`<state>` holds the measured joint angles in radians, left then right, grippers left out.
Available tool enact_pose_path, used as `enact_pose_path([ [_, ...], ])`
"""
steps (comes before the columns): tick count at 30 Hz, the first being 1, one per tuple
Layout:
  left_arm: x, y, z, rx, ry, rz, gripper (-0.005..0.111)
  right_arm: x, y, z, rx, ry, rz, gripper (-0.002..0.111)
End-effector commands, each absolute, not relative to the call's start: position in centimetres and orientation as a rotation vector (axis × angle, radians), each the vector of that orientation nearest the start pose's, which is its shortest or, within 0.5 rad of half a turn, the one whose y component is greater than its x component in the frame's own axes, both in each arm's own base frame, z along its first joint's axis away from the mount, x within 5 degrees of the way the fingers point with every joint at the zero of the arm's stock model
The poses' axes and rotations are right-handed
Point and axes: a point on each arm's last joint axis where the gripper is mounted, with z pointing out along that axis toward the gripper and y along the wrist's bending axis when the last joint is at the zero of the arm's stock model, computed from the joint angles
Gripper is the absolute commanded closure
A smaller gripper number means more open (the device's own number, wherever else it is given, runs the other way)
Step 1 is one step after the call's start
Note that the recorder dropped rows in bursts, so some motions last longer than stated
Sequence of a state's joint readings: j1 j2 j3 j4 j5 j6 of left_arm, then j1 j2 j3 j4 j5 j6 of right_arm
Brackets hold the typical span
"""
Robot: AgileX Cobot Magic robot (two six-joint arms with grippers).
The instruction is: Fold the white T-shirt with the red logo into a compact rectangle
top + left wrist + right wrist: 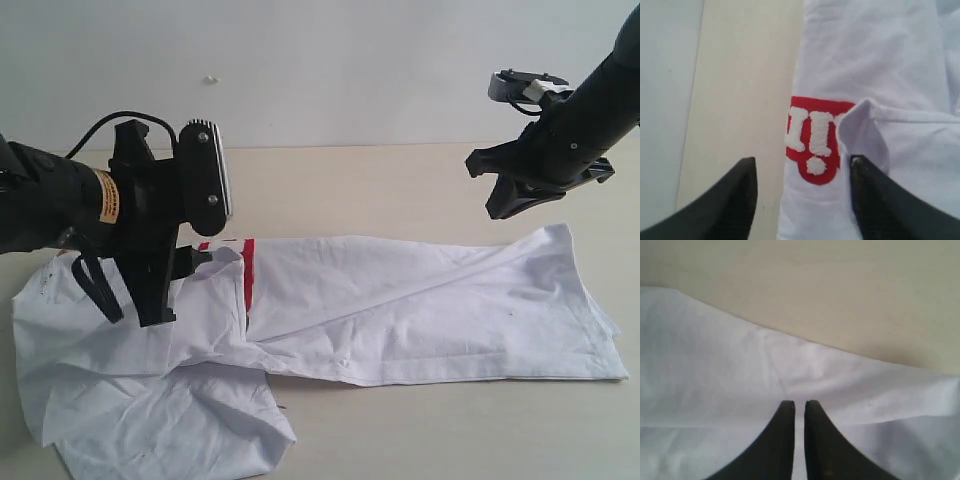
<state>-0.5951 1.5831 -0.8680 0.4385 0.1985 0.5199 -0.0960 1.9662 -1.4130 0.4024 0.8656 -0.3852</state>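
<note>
The white T-shirt (400, 300) lies on the bench (400, 180), folded lengthwise into a long band that runs out to the right of the exterior view. Its left end is looser and rumpled, with a crumpled flap spreading toward the near edge. The red logo (812, 145) shows only as a short stretch at the band's far edge. I can see a few fuzzy white letter strokes on it, and a fold of white cloth covers the rest.

My left fingers (735, 200) are spread wide apart and hold nothing. They hang right over that exposed piece of logo. One finger is above the bare bench just beside the shirt's edge and the other is above the cloth. I cannot tell whether that one touches the fabric.

My right fingers (782, 440) are drawn together with only a thin slit between them, and I see no cloth pinched there. In the exterior view they are raised clear above the shirt's right end.
</note>
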Motion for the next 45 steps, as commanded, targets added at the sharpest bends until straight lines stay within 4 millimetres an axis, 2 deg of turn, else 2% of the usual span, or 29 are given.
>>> enact_pose_path([
  [1, 28.1, -17.3, 19.9, 1.618, 1.733, 0.253, 0.052, 40.3, -1.0, 19.7, -0.101, 2.787, 0.384, 0.100],
  [5, 28.3, -17.7, 20.0, 1.593, 1.688, 0.231, 0.052, 40.2, -1.0, 19.6, -0.105, 2.799, 0.391, 0.100],
  [9, 28.7, -18.1, 21.1, 1.484, 1.621, 0.179, 0.052, 40.1, -1.0, 19.6, -0.105, 2.800, 0.393, 0.100],
  [14, 29.7, -17.1, 21.9, 1.307, 1.651, 0.134, 0.052, 40.1, -1.0, 19.6, -0.107, 2.806, 0.396, 0.100],
  [19, 29.6, -16.5, 23.3, 1.212, 1.677, 0.108, 0.052, 40.1, -1.0, 19.6, -0.107, 2.806, 0.396, 0.100],
  [22, 29.1, -15.8, 24.0, 1.078, 1.853, 0.033, 0.052, 40.1, -0.9, 19.6, -0.108, 2.807, 0.398, 0.100],
  [25, 29.1, -15.0, 24.0, 1.068, 2.099, 0.078, 0.062, 40.1, -0.9, 19.6, -0.108, 2.809, 0.399, 0.100],
  [28, 28.4, -14.3, 23.0, 1.152, 2.338, 0.137, 0.069, 40.0, -0.9, 19.6, -0.110, 2.814, 0.402, 0.100],
  [30, 27.7, -14.3, 21.7, 1.277, 2.426, 0.108, 0.069, 39.9, -0.9, 19.6, -0.112, 2.820, 0.407, 0.100],
  [32, 27.5, -14.6, 20.2, 1.329, 2.473, 0.058, 0.065, 39.9, -0.9, 19.6, -0.115, 2.828, 0.412, 0.100],
  [36, 28.1, -14.9, 18.4, 1.238, 2.536, 0.033, 0.049, 39.9, -0.9, 19.6, -0.114, 2.827, 0.414, 0.100],
  [38, 28.4, -15.1, 17.5, 1.193, 2.569, 0.024, 0.045, 40.0, -0.9, 19.6, -0.108, 2.817, 0.410, 0.100],
  [45, 29.5, -15.9, 15.7, 1.118, 2.550, -0.011, 0.045, 40.1, -0.9, 19.6, -0.104, 2.805, 0.401, 0.100],
])
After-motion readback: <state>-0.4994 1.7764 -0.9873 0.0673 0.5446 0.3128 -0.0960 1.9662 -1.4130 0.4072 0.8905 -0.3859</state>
